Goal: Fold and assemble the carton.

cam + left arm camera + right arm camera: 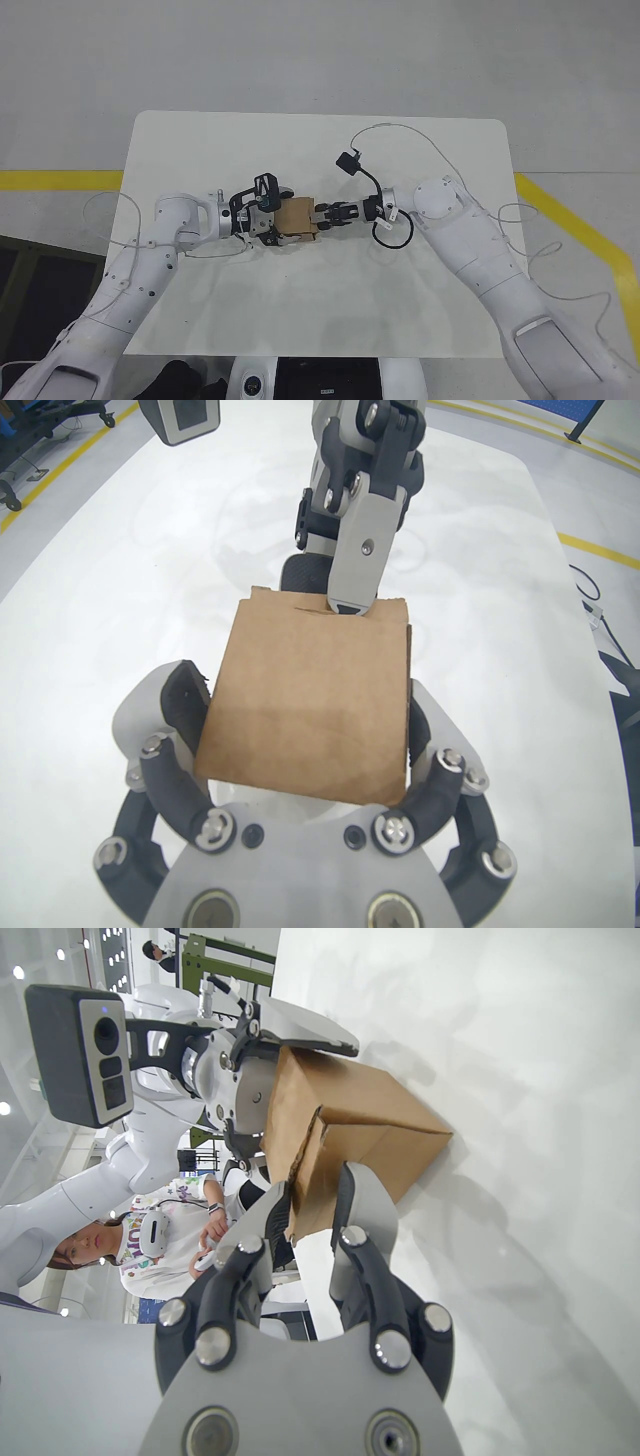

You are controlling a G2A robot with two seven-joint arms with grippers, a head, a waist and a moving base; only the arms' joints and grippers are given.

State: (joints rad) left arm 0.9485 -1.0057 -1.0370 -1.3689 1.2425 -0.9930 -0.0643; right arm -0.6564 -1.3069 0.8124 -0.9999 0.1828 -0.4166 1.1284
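The white table [200, 300], rounded at its corners, has 1 brown carton [296, 216] held above it near its middle, roughly midway between the left and right edges.

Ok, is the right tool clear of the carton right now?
No, the right tool is opening its fingers around an end wall of the carton.

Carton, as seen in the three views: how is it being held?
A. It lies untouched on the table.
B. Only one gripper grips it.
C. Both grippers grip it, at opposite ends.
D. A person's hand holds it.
B: the left gripper holds the carton by its sides, and the right gripper is opening its fingers around the opposite edge.
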